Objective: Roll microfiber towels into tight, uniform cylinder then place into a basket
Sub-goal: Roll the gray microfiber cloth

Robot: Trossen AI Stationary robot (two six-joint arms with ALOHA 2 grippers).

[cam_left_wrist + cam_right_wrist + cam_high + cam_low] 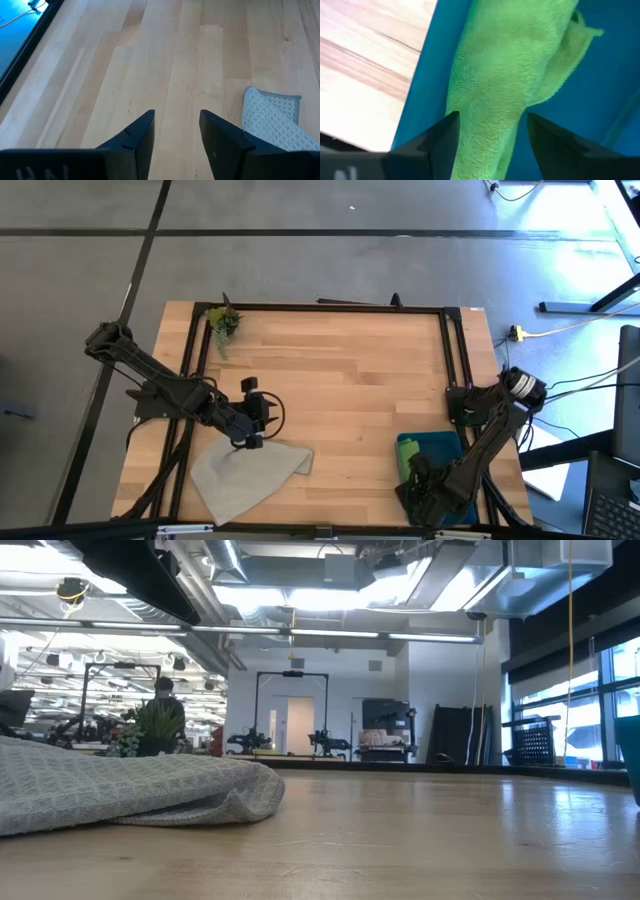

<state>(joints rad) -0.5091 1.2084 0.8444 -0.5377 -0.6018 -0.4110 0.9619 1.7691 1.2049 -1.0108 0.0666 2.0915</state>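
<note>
The pale grey-beige towel (250, 472) lies loosely spread and partly folded on the table's near left; it also shows in the low view (130, 790). My left gripper (248, 438) is open and empty high above the table near the towel's far edge, with a towel corner (270, 120) beside its fingers. The lime green towel (510, 75) lies rolled in the dark teal bin (440, 445) at the near right. My right gripper (418, 485) is open over the bin, one finger on each side of the green roll. My right gripper points down into the bin, and its open fingers (442, 137) lie across the green roll near one end (485, 145). The roll rests on the bin's floor. I cannot tell whether the fingers touch it.
A small green plant sprig (223, 320) stands at the table's far left corner. A dark metal frame (330, 308) runs along the table's edges. Bare wood lies between the grey towel and the bin.
</note>
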